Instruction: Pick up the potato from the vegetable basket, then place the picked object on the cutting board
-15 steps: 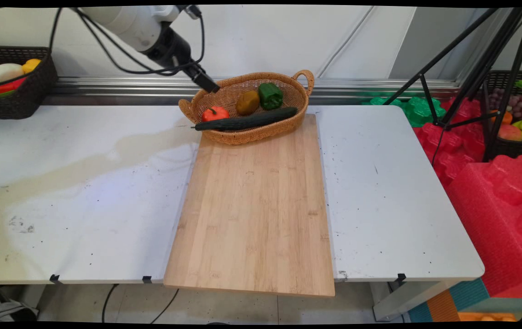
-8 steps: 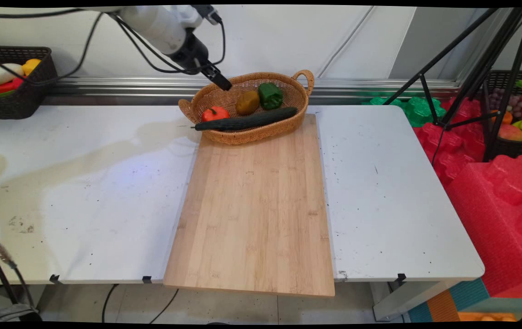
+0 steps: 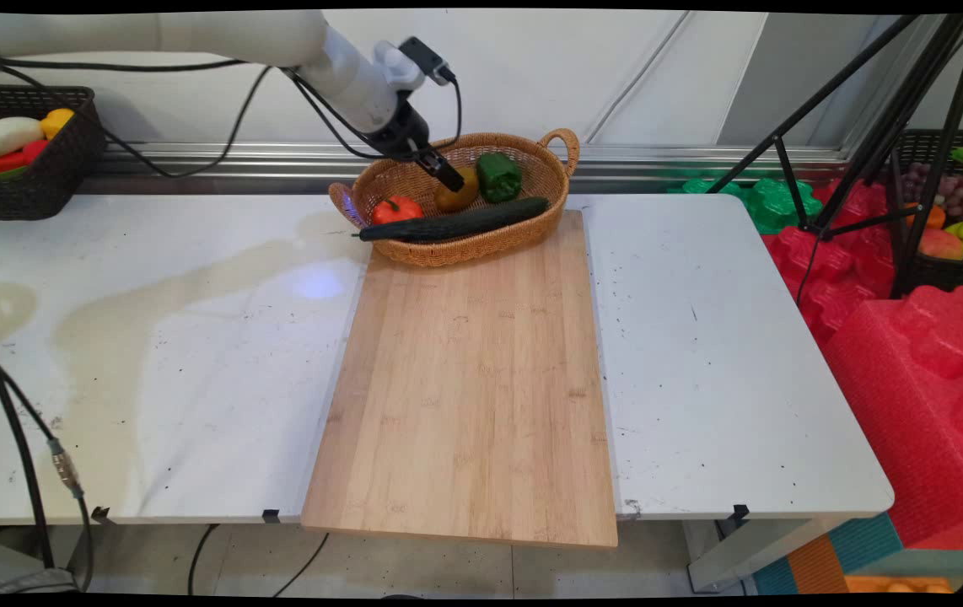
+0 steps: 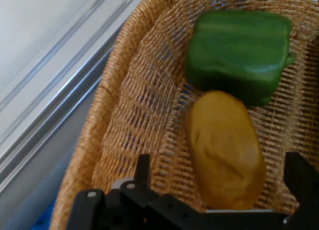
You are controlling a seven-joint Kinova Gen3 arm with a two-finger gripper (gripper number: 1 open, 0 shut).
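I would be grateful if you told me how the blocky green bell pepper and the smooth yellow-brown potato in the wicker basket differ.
The blocky green bell pepper is ribbed and squarish; the smooth yellow-brown potato is an oval. The potato lies between the open gripper's fingers; the pepper lies beyond them. In the hand view the two look touching. Both rest in the woven wicker basket.

Nothing readable is showing anywhere in either view. No lettering, no label, no number is coming through at all.

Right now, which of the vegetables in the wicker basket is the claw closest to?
The yellow-brown potato: it lies between the open claw's fingers in the hand view. The green pepper sits just beyond it; the red pepper and cucumber lie farther away.
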